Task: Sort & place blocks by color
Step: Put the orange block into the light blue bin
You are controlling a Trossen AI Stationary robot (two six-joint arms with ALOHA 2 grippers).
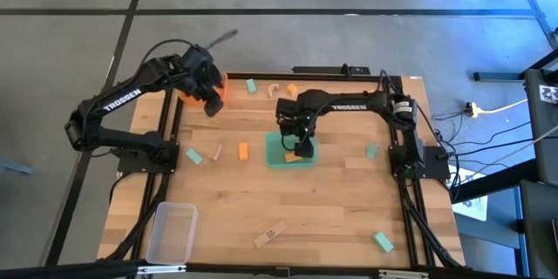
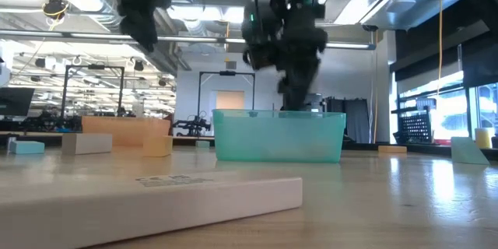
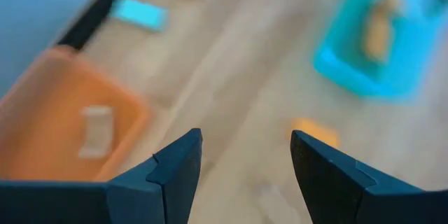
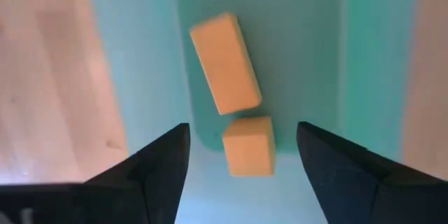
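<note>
Right gripper [image 4: 243,175] above green tray [image 4: 140,56], fingers spread, holding nothing; two orange blocks [image 4: 225,63] lie in tray — others scattered on table [image 1: 331,209]; judged light, rigid, smooth — grip flat sides; left gripper [image 3: 245,175] open, empty, near orange tray [image 3: 42,112].

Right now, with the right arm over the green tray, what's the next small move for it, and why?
Probably lift the right pincer straight up out of the green tray. Its fingers are open, and two orange blocks lie loose on the tray floor between them, so nothing is held. The left pincer hangs open near the orange tray.
</note>
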